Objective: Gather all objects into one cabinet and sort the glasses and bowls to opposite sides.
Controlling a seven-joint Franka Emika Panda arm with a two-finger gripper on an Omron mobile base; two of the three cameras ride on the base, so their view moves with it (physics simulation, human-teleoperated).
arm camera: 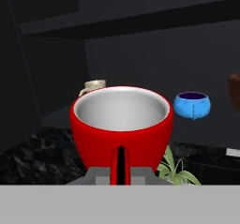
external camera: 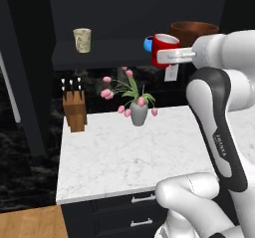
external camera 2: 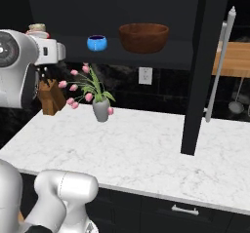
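Note:
My gripper (external camera: 160,58) is shut on the handle of the red mug (external camera: 162,44) and holds it upright in the air at shelf height, in front of the open cabinet's dark shelf (external camera: 109,53). In the hand view the mug (arm camera: 122,124) shows its white inside, with its handle between my gripper (arm camera: 120,174) fingers. On the shelf, the beige cup (external camera: 82,40) stands at the left. The small blue bowl (external camera 2: 96,43) and the big brown bowl (external camera 2: 144,37) sit side by side at the right. The blue bowl (external camera: 147,44) is just behind the mug.
Under the cabinet, a white marble counter (external camera: 124,157) carries a grey vase of pink tulips (external camera: 138,111) and a wooden knife block (external camera: 74,110). The cabinet door (external camera 2: 197,71) stands open at the right, with a long pale bar handle (external camera 2: 220,61). Black drawers (external camera: 137,212) are below the counter.

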